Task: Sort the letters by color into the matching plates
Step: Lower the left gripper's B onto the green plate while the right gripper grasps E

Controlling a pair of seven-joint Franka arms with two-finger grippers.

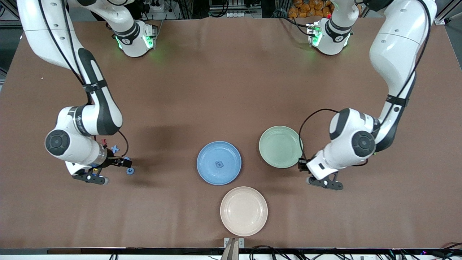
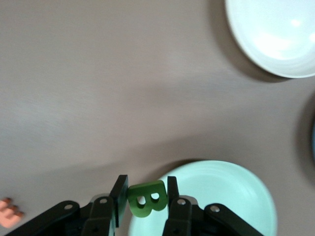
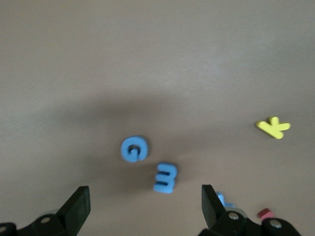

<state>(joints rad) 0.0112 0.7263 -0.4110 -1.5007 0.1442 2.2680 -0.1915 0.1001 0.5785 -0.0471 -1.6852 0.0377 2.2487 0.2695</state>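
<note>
My left gripper is shut on a dark green letter B, held over the table just at the rim of the mint green plate, at the plate's side toward the left arm's end. The blue plate carries one blue letter at its middle. My right gripper hangs open low over a cluster of letters at the right arm's end: a blue G, a blue E and part of another blue letter. Nothing is between its fingers.
A cream plate lies nearer the front camera than the other two plates. A yellow K and a red piece lie beside the blue letters. An orange letter lies near the left gripper.
</note>
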